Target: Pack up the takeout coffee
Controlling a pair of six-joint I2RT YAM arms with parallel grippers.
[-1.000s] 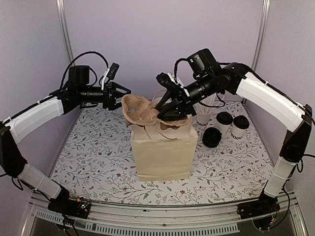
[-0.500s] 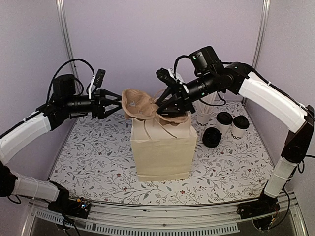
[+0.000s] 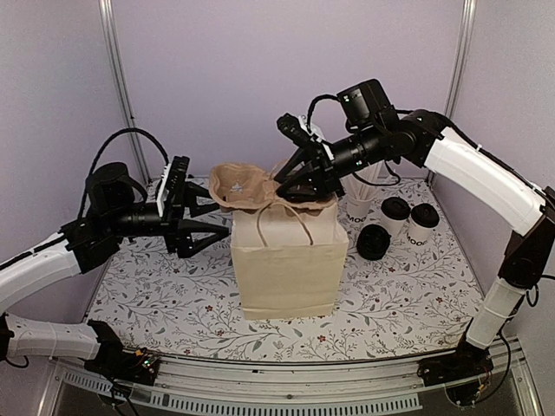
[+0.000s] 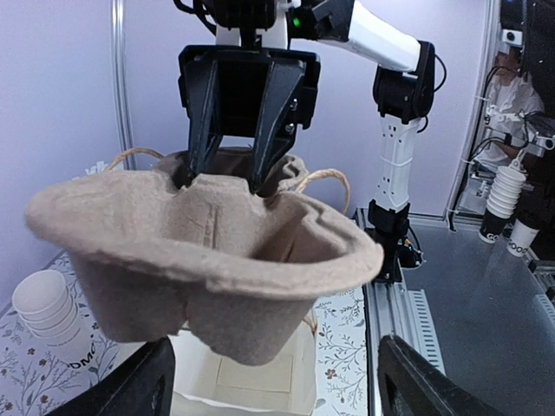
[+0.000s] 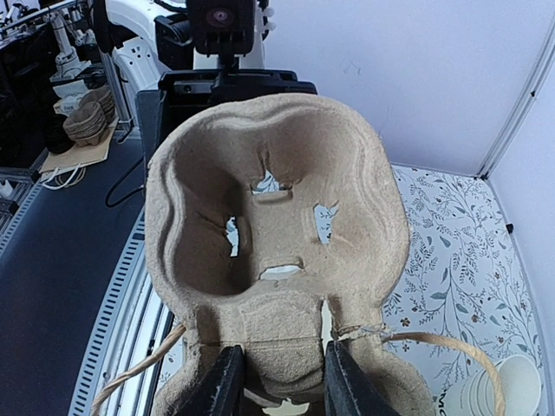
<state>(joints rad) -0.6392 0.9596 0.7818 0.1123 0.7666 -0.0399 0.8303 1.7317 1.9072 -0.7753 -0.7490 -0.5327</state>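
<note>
Hanging over the open top of the paper bag (image 3: 282, 260), the brown cup tray (image 3: 245, 186) has its left edge sticking out past the bag's left side. The right gripper (image 3: 290, 186) pinches the middle of the tray. In the right wrist view its two fingers (image 5: 224, 386) squeeze the flat ridge between the tray's two cup wells. The left gripper (image 3: 220, 221) has its fingers spread wide and grips nothing. It sits just beside the bag's left edge, under the part of the tray that sticks out. The coffee cups (image 3: 395, 214) are not in the bag — two with black lids stand side by side on the right part of the flowered mat (image 3: 156, 286), well apart from the tray. One more black lid (image 3: 373, 243) sits low just beside them, and a white cup of straws (image 3: 358, 206) stands behind. A strip of mat shows between the bag's right side and that lid — a wider stretch lies in front of the bag.
</note>
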